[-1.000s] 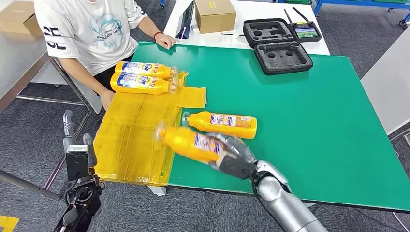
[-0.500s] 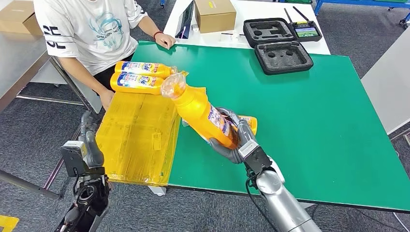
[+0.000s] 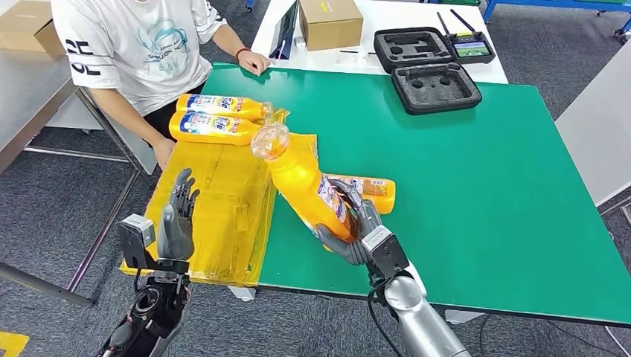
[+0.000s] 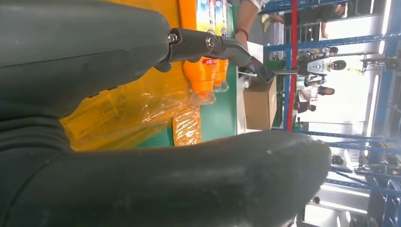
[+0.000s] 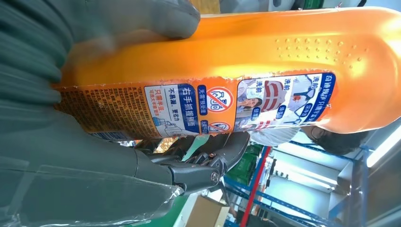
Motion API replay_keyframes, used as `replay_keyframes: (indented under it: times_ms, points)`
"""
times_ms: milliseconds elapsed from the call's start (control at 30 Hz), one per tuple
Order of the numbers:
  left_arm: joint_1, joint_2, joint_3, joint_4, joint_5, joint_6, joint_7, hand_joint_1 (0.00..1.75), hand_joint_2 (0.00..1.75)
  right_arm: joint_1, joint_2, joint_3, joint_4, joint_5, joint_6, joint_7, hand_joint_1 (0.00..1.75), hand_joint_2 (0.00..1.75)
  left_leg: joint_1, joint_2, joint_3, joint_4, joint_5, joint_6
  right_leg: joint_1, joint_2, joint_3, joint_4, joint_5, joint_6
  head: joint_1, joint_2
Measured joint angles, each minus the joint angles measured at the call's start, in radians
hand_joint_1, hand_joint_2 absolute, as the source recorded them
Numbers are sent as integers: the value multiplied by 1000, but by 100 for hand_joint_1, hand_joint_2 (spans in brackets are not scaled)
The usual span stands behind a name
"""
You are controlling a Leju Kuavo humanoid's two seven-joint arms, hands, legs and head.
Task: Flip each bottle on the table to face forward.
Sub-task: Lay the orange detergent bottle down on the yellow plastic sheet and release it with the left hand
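Bottle-flipping is mid-step: the robot's right hand [image 3: 356, 229] grips a tall orange plastic detergent bottle [image 3: 306, 184] around its lower body, fingers wrapped tight on it, and holds it lifted off the green table [image 3: 476, 178], tilted with its clear cap end pointing up and away toward the far left. In the right wrist view the bottle's printed back label [image 5: 198, 106], blue and white with small text, faces the camera, and a patch of raised dots shows on the smooth glossy plastic.

A second orange bottle [image 3: 368, 191] lies on its side on the green surface just behind the held one, partly hidden by it. Two more orange bottles [image 3: 216, 117] lie side by side at the far left edge, on a sheet of crinkled yellow plastic wrap over flattened cardboard [image 3: 208, 208], near a seated person in a white T-shirt [image 3: 134, 44].

The left hand [image 3: 178, 216] is raised beside the table's left edge, fingers spread and upright, holding nothing.

Judging from this, the next move calls for turning the held bottle upright, cap up, with the left hand coming in to help steady it; the slick plastic may slip in a loose grip.
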Motion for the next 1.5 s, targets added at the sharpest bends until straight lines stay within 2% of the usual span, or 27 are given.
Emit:
replay_keyframes:
  times_ms: [100, 500, 833, 967, 1233, 1500]
  points:
    - [0, 0, -12, -6, -2, -18, 3, 0, 175, 0, 6, 0, 14, -3, 11, 0, 175, 175, 0, 0, 0, 0, 0, 0, 0, 0, 0, 0, 0, 0, 0, 0]
    - [-31, 1, -162, -47, -53, -108, 24, 0, 175, -68, 126, 15, 246, -15, 84, -23, 175, 175, 0, 0, 0, 0, 0, 0, 0, 0, 0, 0, 0, 0, 0, 0]
    - [-99, -25, -249, -3, -78, -177, 40, 0, 175, -91, 183, 20, 339, 21, 106, -21, 175, 175, 0, 0, 0, 0, 0, 0, 0, 0, 0, 0, 0, 0, 0, 0]
    - [-121, -41, -264, 24, -79, -195, 50, 0, 175, -94, 198, 23, 368, 45, 107, -11, 175, 175, 0, 0, 0, 0, 0, 0, 0, 0, 0, 0, 0, 0, 0, 0]
    - [-148, -43, -264, 85, -28, -235, 64, 0, 175, -120, 210, 29, 436, 95, 112, 2, 175, 175, 0, 0, 0, 0, 0, 0, 0, 0, 0, 0, 0, 0, 0, 0]
    - [-170, -51, -254, 142, 1, -235, 70, 0, 175, -157, 216, 60, 499, 110, 118, 3, 175, 175, 0, 0, 0, 0, 0, 0, 0, 0, 0, 0, 0, 0, 0, 0]
